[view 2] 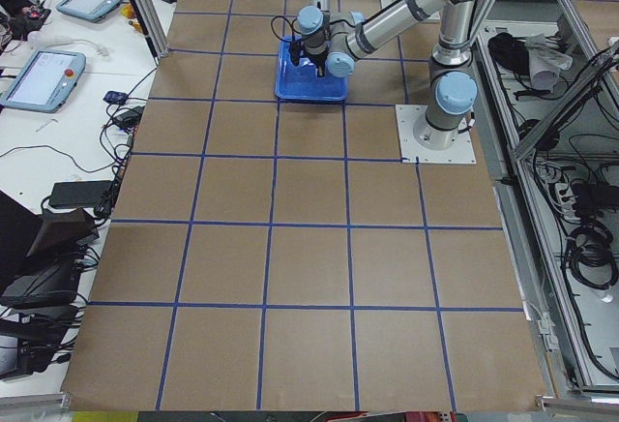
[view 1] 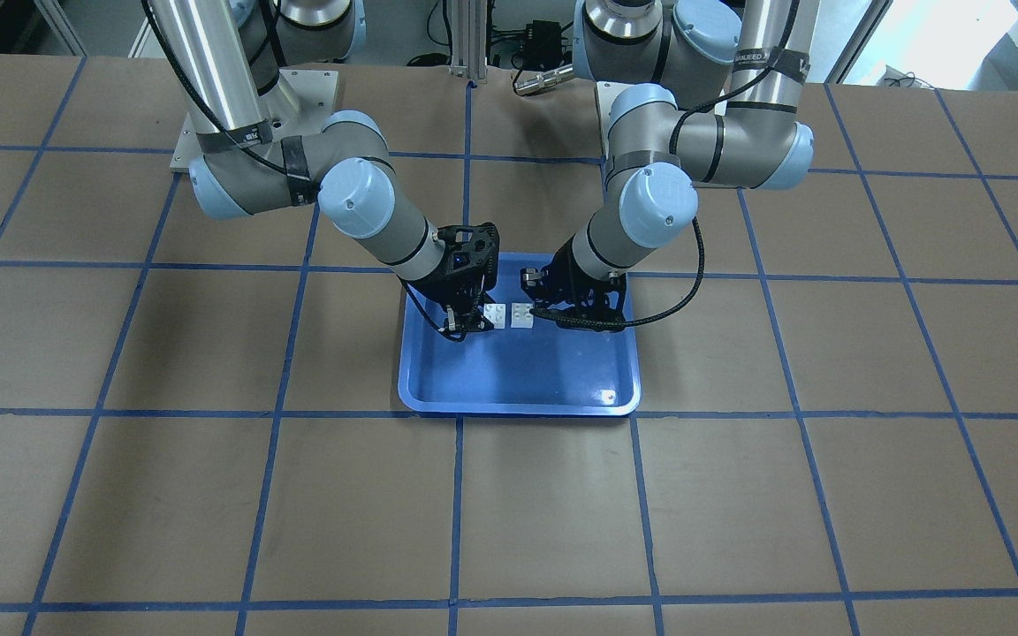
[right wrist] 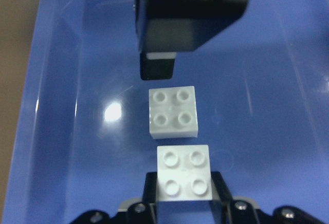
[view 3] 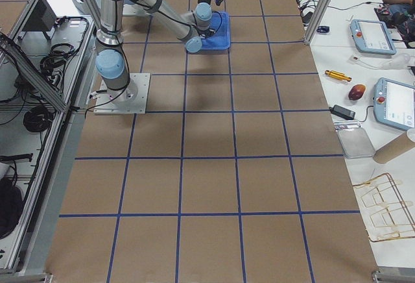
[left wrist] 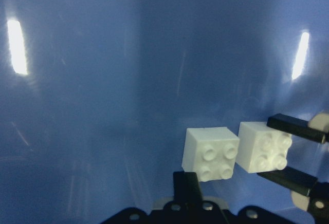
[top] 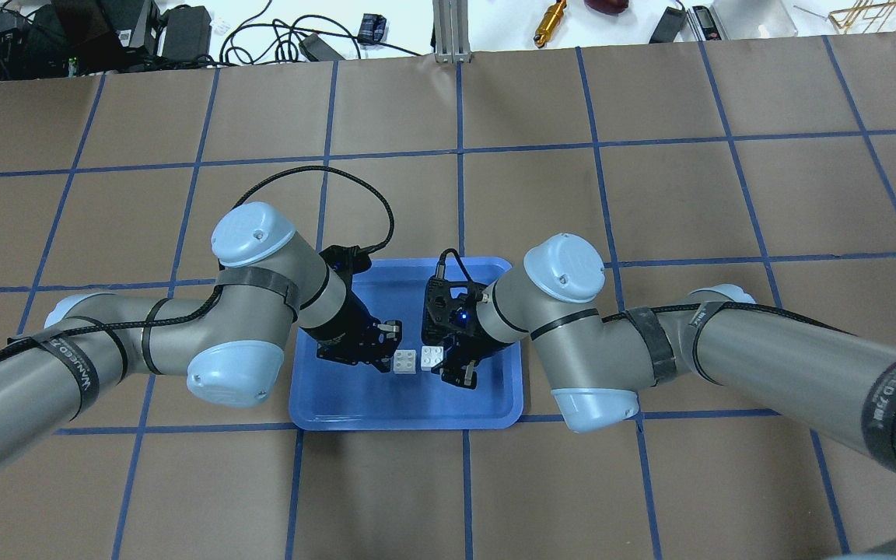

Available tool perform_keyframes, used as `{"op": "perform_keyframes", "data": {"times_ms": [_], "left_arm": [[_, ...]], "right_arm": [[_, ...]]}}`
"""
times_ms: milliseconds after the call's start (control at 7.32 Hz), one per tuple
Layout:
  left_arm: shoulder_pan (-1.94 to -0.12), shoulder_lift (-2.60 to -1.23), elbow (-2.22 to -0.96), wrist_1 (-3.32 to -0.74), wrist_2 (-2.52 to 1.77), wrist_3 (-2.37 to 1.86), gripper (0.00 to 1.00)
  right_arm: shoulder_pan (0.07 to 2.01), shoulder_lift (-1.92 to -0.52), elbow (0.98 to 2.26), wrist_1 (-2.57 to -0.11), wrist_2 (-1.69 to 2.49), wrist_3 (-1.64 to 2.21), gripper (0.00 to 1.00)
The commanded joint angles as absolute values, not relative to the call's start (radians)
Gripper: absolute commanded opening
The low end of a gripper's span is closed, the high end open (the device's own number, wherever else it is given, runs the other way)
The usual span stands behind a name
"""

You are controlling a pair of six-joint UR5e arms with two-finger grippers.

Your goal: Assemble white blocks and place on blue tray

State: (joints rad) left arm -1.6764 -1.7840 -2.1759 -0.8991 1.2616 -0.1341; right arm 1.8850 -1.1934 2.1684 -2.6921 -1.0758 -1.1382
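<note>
Your right gripper (right wrist: 183,180) grips one white block (right wrist: 183,167) by its sides, near the middle of the blue tray (top: 386,400). Your left gripper (left wrist: 187,178) looks pinched together and empty, its tip just beside the second white block (left wrist: 211,154), also mid-tray.

Surroundings: bench top and side desk.
Brown table (top: 650,482) taped in a blue grid. On the white desk beside it: brass cylinder (view 3: 338,75), red fruit-like item (view 3: 356,92), metal tin (view 3: 355,137), cardboard tube (view 3: 395,148), wire rack (view 3: 386,206), teach pendant (view 3: 373,36), second pendant (view 3: 397,104).

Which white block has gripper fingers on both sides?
The near block in the right wrist view: fingers of the right gripper flank it. The far block lies outside them.
</note>
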Motion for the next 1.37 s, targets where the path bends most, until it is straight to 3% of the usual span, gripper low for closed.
{"op": "perform_keyframes", "data": {"times_ms": [0, 1230], "left_arm": [[-1.675, -1.822, -2.174, -0.852, 1.264, -0.138, 0.00], [-1.686, -1.821, -2.177, -0.845, 1.255, -0.182, 0.00]], "right_arm": [[1.885, -1.193, 2.168, -2.694, -1.074, -1.140, 0.00], [1.885, -1.186, 2.164, -2.695, -1.065, -1.141, 0.00]]}}
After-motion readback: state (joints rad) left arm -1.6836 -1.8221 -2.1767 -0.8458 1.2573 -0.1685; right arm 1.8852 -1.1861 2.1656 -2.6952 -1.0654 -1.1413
